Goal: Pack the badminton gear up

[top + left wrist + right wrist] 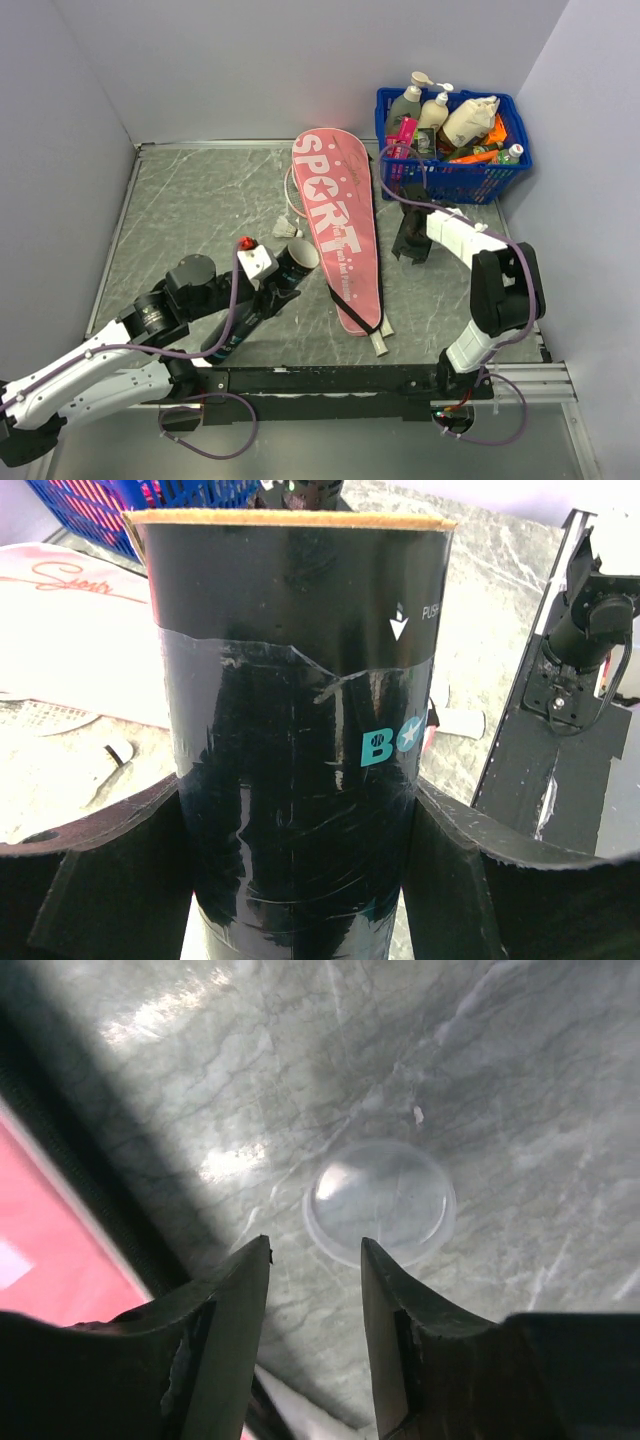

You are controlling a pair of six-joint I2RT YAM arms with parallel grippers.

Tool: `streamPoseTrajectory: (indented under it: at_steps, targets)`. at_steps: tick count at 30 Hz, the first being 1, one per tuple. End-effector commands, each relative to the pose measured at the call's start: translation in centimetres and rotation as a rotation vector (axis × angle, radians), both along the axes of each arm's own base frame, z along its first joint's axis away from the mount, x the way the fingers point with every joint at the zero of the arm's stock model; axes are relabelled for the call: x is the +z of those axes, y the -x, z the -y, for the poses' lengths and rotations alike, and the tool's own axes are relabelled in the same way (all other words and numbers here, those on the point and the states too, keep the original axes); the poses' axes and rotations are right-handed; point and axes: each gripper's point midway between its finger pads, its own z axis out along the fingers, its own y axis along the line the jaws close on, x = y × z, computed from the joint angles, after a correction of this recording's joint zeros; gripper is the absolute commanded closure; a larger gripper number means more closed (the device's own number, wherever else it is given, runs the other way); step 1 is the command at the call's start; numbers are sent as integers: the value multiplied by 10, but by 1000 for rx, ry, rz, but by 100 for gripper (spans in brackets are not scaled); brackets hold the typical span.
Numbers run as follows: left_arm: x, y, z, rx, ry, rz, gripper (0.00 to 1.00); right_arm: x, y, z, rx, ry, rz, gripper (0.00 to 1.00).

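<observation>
From above, one long pink racket cover (338,230) lettered "SPORT" lies on the grey counter (200,200), and two white racket handles poke out at its near end. One white shuttlecock (291,229) sits just beside the cover's left edge. One blue basket (455,182) of bottles stands at the far right corner. The left tool (268,290) clasps one black tube (238,330), which lies slanted left of the cover. The right tool (410,252) hangs over the counter between cover and basket.

At the left wrist, the tube (300,730) fills the view, and the left tool (297,790) holds it with both fingers (90,880) pressed to its sides.

At the right wrist, the right tool (315,1260) stands partly apart with nothing between its jaws, over one clear round cap (380,1200) on the counter; the cover (40,1250) shows at the left
</observation>
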Motion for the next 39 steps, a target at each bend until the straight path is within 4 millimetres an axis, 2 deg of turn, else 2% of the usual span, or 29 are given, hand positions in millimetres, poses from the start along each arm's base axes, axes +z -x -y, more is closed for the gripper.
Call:
streamPoseTrajectory:
  at_steps: [1,2,4,5,6,7,8,9,10,11,12,13,14,15,16,17,18,19,20,21,23,25,26,29,30,35,39]
  targets:
    - [41,-2,-4,31,118,61,85,67,-20,-8,20,-10,163,50]
    - [44,-1,-7,37,126,68,85,81,-25,-14,36,-20,188,49]
    - [48,-5,-11,66,137,79,86,91,-27,-36,106,-19,194,46]
    - [51,-5,-14,78,147,87,86,111,-39,-46,124,-13,239,44]
    - [53,-6,-16,87,152,93,86,114,-36,-53,146,1,212,43]
    - [54,-7,-17,99,157,97,86,110,-37,-72,194,6,185,42]
    - [58,-9,-22,124,171,109,86,130,-49,-86,212,-17,226,41]
    - [61,-10,-24,127,180,115,86,133,-50,-96,229,-23,214,41]
    - [63,-9,-25,137,208,91,86,127,-51,-116,267,-35,197,41]
    - [66,-8,-27,138,220,98,87,142,-59,-135,292,-92,229,40]
    - [71,-13,-33,176,238,108,87,145,-65,-151,313,-130,246,38]
    - [75,-14,-39,194,257,117,88,137,-66,-169,340,-151,225,37]
    - [77,-16,-43,217,269,122,88,149,-71,-188,366,-208,246,36]
    - [81,-18,-47,232,283,133,88,135,-75,-199,372,-211,213,35]
    - [86,-18,-53,251,304,144,88,149,-78,-220,402,-237,246,35]
    - [88,-21,-58,275,315,150,89,148,-80,-229,414,-241,245,35]
    - [91,-21,-63,288,327,158,89,135,-84,-238,427,-234,223,34]
    - [96,-22,-69,307,349,169,89,144,-88,-252,448,-250,256,33]
    - [98,-23,-73,320,358,173,89,142,-86,-265,474,-255,261,33]
    - [99,-23,-74,321,364,178,89,133,-89,-271,484,-242,258,32]
    - [101,-24,-78,331,374,185,89,132,-92,-289,512,-246,294,31]
    - [102,-24,-77,326,371,181,89,123,-95,-297,533,-215,317,31]
    - [102,-24,-77,323,371,181,89,126,-96,-308,557,-217,355,31]
    - [102,-24,-78,324,371,184,89,123,-103,-318,627,-137,431,30]
    - [103,-24,-78,322,375,183,89,122,-100,-326,656,-114,447,30]
    - [103,-23,-79,319,378,184,88,118,-109,-337,720,8,515,26]
    - [107,-21,-83,325,397,193,88,102,-115,-337,708,53,500,25]
